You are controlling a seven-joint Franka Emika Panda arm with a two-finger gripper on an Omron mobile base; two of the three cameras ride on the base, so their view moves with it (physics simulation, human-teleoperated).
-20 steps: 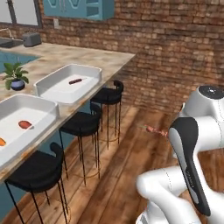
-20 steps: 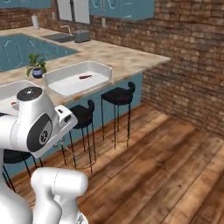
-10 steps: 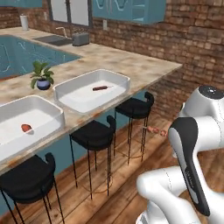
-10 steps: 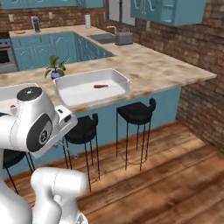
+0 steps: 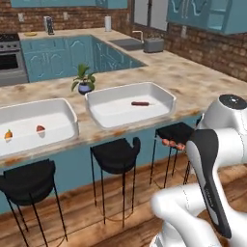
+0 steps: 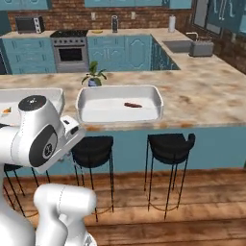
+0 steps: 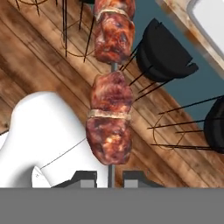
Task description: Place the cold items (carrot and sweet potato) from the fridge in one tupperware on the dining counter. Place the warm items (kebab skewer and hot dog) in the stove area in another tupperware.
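Observation:
My gripper (image 7: 109, 177) holds the thin stick of the kebab skewer (image 7: 111, 109), whose browned meat chunks hang over the wood floor. Its end pokes out beside my arm (image 5: 172, 143). On the dining counter (image 5: 193, 82) stand two white tupperware tubs. The right tub (image 5: 164, 99) (image 6: 120, 91) holds the hot dog (image 5: 140, 103) (image 6: 133, 104). The left tub (image 5: 29, 103) holds the carrot (image 5: 8, 134) and the sweet potato (image 5: 40, 129). The stove area (image 6: 70, 48) lies at the back. The fridge is out of view.
Black stools (image 5: 116, 154) (image 6: 170, 146) (image 7: 164, 48) line the counter's near side. A potted plant (image 5: 84, 79) stands behind the tubs. A toaster (image 5: 154, 44) and a sink sit on the far counter. Wood floor lies between me and the stools.
The whole scene has swung across the views as the base moved; the counter now faces me more squarely and the stove has come into sight. The grip on the skewer is unchanged.

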